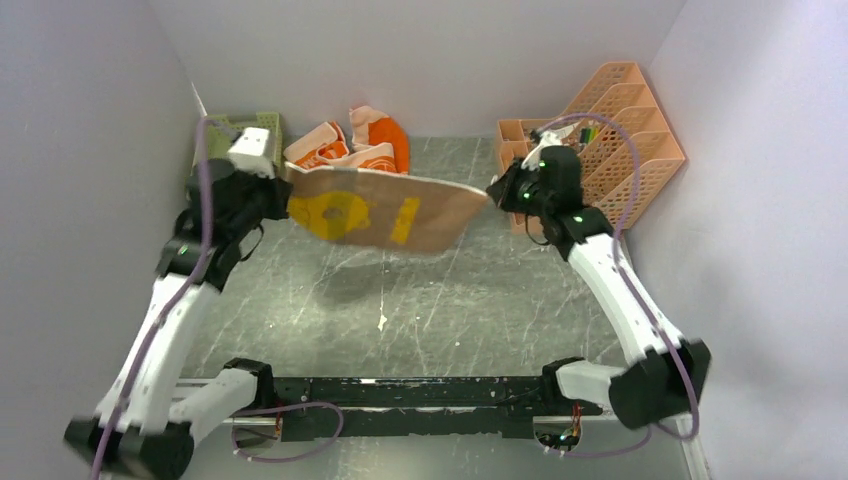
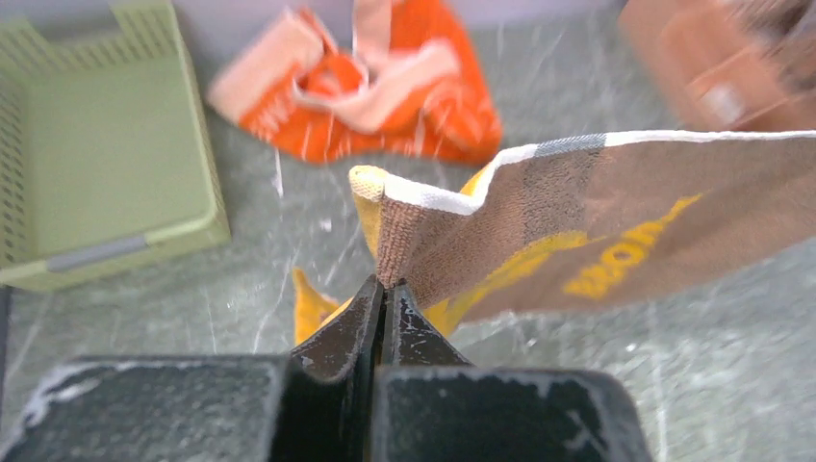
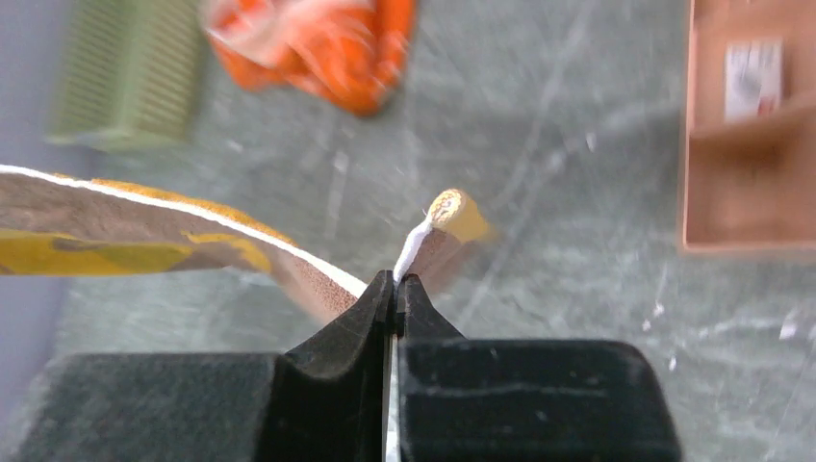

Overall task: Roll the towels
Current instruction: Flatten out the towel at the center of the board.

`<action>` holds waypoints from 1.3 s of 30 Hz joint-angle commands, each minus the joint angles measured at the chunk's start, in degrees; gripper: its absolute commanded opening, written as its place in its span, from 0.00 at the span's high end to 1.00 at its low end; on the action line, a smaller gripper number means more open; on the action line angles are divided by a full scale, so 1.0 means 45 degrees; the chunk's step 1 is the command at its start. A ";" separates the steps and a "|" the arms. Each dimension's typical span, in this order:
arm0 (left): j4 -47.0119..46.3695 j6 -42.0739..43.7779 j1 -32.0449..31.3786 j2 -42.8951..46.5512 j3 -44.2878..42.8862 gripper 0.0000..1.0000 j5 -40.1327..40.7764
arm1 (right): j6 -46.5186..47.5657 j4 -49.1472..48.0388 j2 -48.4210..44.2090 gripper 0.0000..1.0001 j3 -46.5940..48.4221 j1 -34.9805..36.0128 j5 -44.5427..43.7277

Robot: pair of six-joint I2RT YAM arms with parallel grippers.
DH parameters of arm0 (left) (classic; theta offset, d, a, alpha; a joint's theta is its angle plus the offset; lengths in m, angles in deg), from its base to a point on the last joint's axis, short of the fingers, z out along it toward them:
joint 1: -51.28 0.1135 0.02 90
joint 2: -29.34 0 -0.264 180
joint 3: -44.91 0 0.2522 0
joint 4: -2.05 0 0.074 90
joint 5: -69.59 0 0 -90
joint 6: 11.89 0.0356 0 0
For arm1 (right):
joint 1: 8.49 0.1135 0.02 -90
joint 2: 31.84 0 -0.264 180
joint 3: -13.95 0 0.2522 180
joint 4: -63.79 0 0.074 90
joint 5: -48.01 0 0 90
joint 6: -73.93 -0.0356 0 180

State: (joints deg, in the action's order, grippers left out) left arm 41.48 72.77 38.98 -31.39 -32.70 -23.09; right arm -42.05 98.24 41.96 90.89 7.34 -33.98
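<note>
My left claw [image 2: 387, 286] and right claw [image 3: 396, 281] each pinched an end of the brown-and-yellow towel [image 1: 385, 210], stretched crosswise above the tabletop [image 1: 450, 300].

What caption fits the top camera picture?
Left hand and right hand hold a brown-and-yellow towel stretched above the table.

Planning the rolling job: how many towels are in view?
2. A brown towel hangs above the table, pinched by the left fingers and right fingers; an orange towel lies crumpled at the back beside the basket. That heap could hide another.
</note>
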 commanded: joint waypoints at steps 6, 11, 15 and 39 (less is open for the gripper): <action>0.1879 -0.2457 0.0095 0.6867 0.1392 0.93 0.0015 | 0.0004 0.2712 -0.4603 1.00 -0.0264 0.0427 0.1017; 0.3395 -0.2829 0.0101 0.7957 0.1542 0.93 0.0729 | 0.0004 0.3528 -0.5756 1.00 -0.0889 0.0446 0.1162; 0.2914 -0.2733 0.0095 0.6254 0.2035 0.93 0.0560 | -0.0100 0.2372 -0.5044 1.00 -0.1216 0.0454 0.0760; -0.0060 -0.4417 0.0098 0.0068 0.4014 0.13 0.1153 | -0.0808 -0.4098 0.1315 0.47 -0.4088 0.1014 0.1854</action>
State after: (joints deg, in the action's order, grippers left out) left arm 42.79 59.13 39.14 -34.06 -23.94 -9.01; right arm -42.03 83.59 48.87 82.47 9.57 -29.04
